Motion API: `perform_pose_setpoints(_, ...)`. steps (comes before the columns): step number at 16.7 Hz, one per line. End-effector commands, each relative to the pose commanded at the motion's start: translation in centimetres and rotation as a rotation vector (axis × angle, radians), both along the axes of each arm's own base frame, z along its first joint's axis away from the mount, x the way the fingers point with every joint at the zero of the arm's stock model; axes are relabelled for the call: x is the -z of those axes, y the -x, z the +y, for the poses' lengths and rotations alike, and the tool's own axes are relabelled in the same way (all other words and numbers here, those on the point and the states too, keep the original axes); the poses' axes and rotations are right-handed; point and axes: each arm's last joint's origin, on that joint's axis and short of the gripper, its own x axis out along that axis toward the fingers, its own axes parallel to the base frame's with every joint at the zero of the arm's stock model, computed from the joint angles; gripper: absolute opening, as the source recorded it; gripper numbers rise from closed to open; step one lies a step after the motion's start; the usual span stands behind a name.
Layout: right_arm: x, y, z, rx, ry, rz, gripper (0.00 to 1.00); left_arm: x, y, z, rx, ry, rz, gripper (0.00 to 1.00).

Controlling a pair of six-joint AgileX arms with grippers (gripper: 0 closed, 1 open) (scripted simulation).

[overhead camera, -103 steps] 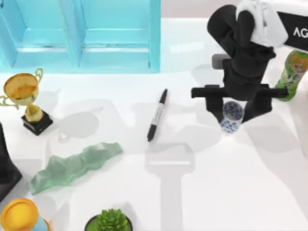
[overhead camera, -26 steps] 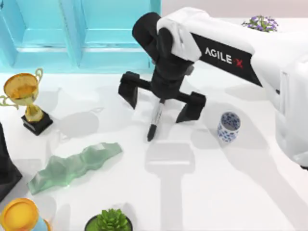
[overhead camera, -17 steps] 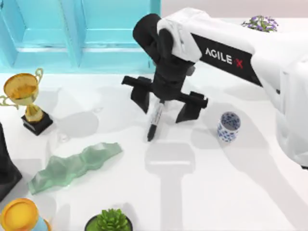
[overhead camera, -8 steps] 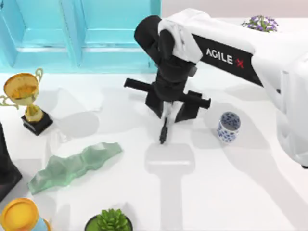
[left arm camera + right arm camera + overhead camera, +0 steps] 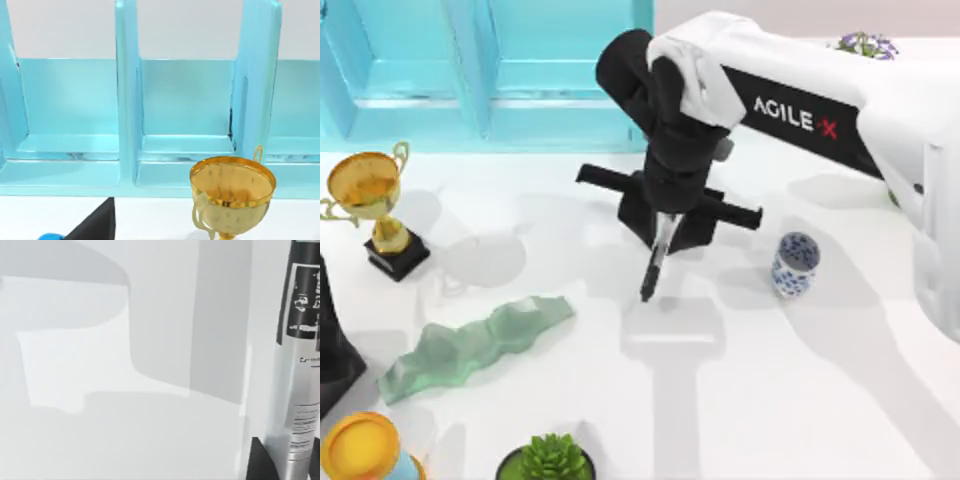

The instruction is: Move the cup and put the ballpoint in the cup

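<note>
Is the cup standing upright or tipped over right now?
Upright. In the top view the cup stands on the table with its round open mouth facing up, apart from the right end effector.

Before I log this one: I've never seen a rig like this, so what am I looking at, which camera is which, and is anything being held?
These are two AgileX robot arms at a white table in a rendered simulation. One picture looks down from above; the other two come from cameras on each arm's wrist.

From above, the right gripper sits near the table's middle, its fingers shut on the ballpoint, a slim black pen hanging tip-down; the right wrist view shows its labelled barrel up close. The cup, white with blue flowers, stands apart to its right.

Also there: a gold trophy, a green wavy piece, a potted plant and a blue shelf. The left arm is parked at the left edge.
</note>
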Motion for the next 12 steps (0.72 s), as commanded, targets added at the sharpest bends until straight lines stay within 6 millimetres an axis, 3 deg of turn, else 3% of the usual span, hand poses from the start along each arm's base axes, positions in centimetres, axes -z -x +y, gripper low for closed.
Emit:
perform_pose_setpoints(5,-6.9,5.9,0.0,-0.004,-0.015,-0.02,0.0,0.0,0.0,0.0,0.0,0.0,0.0,1.0)
perform_pose_setpoints(8,-8.2,8.2,-0.1,-0.007,-0.006,-0.011,0.0,0.0,0.0,0.0,0.0,0.0,0.0,1.0)
perform_pose_setpoints(12,-8.2,8.1,-0.2,-0.003,-0.008,-0.011,0.0,0.0,0.0,0.0,0.0,0.0,0.0,1.0)
